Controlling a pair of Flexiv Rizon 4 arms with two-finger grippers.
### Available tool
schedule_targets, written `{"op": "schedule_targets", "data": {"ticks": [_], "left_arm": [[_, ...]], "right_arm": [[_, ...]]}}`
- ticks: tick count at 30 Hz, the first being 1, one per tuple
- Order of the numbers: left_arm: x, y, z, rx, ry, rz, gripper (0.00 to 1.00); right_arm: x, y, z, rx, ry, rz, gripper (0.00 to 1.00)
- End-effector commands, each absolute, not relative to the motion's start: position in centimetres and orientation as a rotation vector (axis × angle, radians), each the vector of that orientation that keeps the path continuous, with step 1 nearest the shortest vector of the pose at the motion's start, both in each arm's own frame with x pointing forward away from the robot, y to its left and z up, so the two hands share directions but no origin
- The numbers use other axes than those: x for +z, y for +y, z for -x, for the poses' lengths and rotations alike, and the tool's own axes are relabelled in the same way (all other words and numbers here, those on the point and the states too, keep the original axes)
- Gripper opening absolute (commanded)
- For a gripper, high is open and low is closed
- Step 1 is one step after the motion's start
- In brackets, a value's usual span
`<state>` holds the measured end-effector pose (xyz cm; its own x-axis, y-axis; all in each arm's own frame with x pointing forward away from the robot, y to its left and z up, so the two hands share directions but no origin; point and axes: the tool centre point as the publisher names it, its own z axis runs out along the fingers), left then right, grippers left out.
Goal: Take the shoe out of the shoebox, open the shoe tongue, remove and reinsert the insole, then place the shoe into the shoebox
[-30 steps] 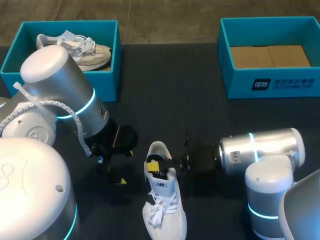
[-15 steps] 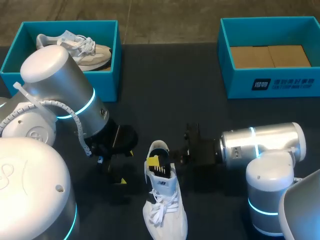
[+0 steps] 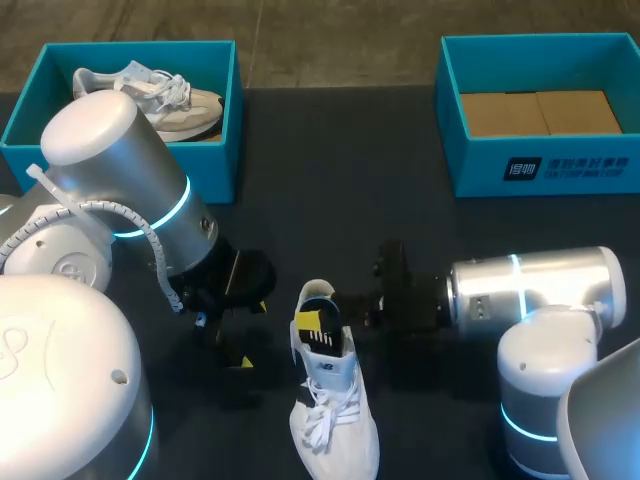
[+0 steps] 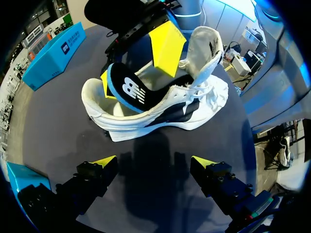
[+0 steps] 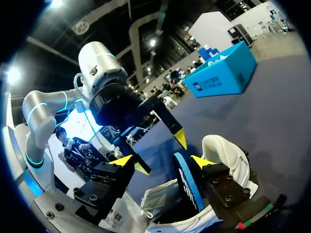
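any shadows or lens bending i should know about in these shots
Left wrist view: the left gripper throws soft shadows on the table short of the shoe, and the lens bows the table's edge. Head view: even light, the far-right shoebox keeps straight edges.

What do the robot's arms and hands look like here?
The left arm and right arm are silver cylinders with cyan light rings; a white ribbed cable runs along the left one. The left hand and right hand are black with yellow tips.

A dark, matte table (image 3: 330,180) fills the scene. Soft shadows pool on the table's near part.
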<state>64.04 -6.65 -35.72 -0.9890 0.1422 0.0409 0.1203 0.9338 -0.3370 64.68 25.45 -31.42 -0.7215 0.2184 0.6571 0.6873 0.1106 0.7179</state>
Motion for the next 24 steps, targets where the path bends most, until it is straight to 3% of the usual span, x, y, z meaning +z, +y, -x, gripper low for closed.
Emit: {"op": "schedule_targets", "data": {"ticks": [1,14,17,24], "left_arm": [[-35.8,-6.5,-64.0,0.526,-3.026,0.207,1.0],[-35.8,-6.5,-64.0,0.526,-3.026,0.207,1.0],[-35.8,-6.5,-64.0,0.526,-3.026,0.207,1.0],[-35.8,-6.5,-64.0,0.526,-3.026,0.207,1.0]], "right_arm": [[-30.9,25.3,-64.3,-1.644,-2.023,0.905,0.76],[-29.0,22.7,-64.2,-1.629,-2.109,1.06,0.9],[-28.3,22.2,-64.3,-1.58,-2.158,1.124,1.0],[-27.0,21.3,-64.4,-1.488,-2.248,1.212,1.0]]}}
